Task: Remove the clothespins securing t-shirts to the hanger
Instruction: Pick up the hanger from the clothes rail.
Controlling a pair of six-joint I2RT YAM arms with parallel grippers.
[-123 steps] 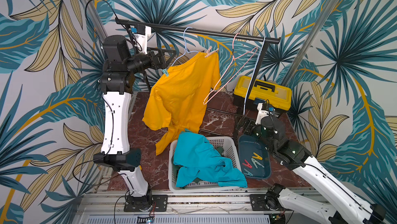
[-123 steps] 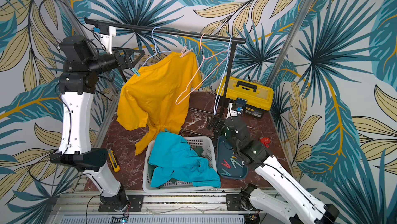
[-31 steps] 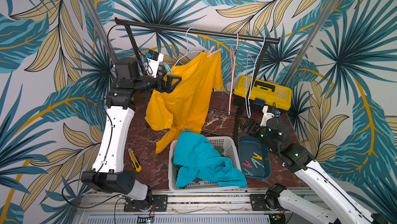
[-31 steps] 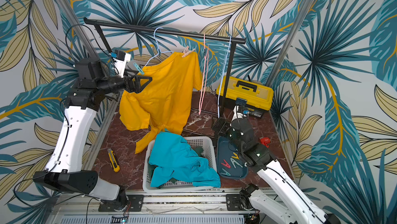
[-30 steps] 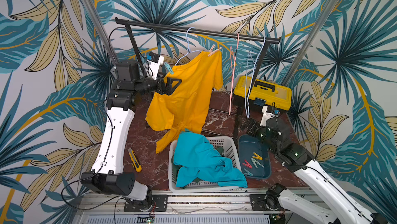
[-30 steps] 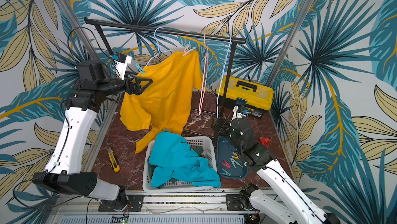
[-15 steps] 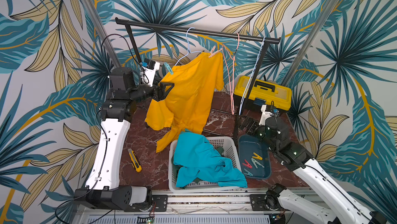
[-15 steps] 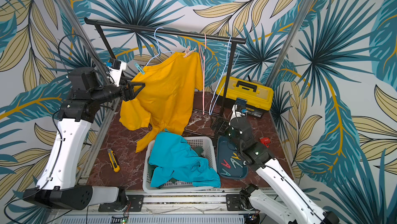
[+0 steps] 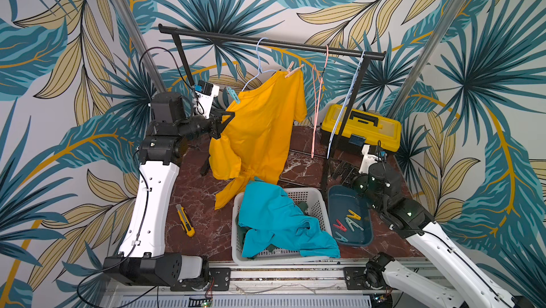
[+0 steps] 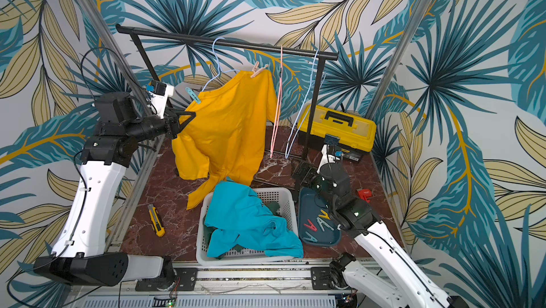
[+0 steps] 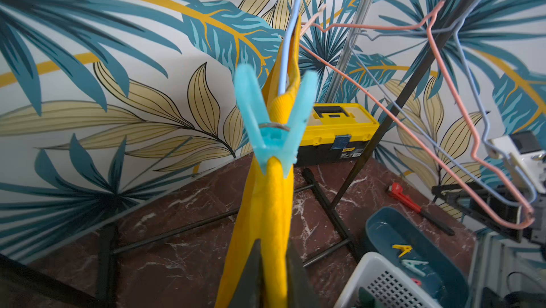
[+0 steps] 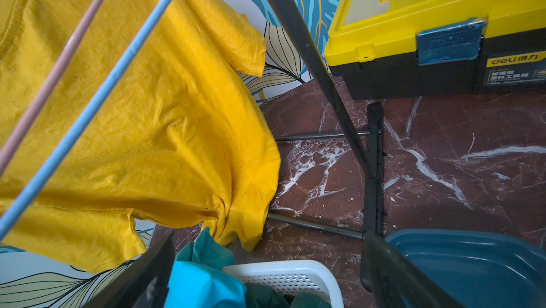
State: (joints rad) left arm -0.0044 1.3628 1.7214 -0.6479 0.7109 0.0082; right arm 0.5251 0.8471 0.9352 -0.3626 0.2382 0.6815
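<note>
Yellow t-shirt (image 9: 260,132): hanging on blue hanger (image 9: 260,61), both shoulders pegged.
Turquoise t-shirt (image 9: 274,221): heaped in white basket (image 9: 313,195).
Tray (image 9: 339,200): at the basket's 3 o'clock, holding four loose clothespins (image 9: 351,222).
Left gripper (image 9: 228,116): pinched tight on the yellow t-shirt, just under the teal clothespin (image 9: 233,94) at the 10 o'clock shoulder.
Right gripper (image 12: 269,237): jaws wide, empty, over the gap between basket and tray.
Tan clothespin (image 9: 293,71): on the 1 o'clock shoulder.

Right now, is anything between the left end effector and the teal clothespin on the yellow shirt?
Nothing separate. The left end effector is shut on the yellow t-shirt below the teal clothespin; only that pinched fold lies between them.
</note>
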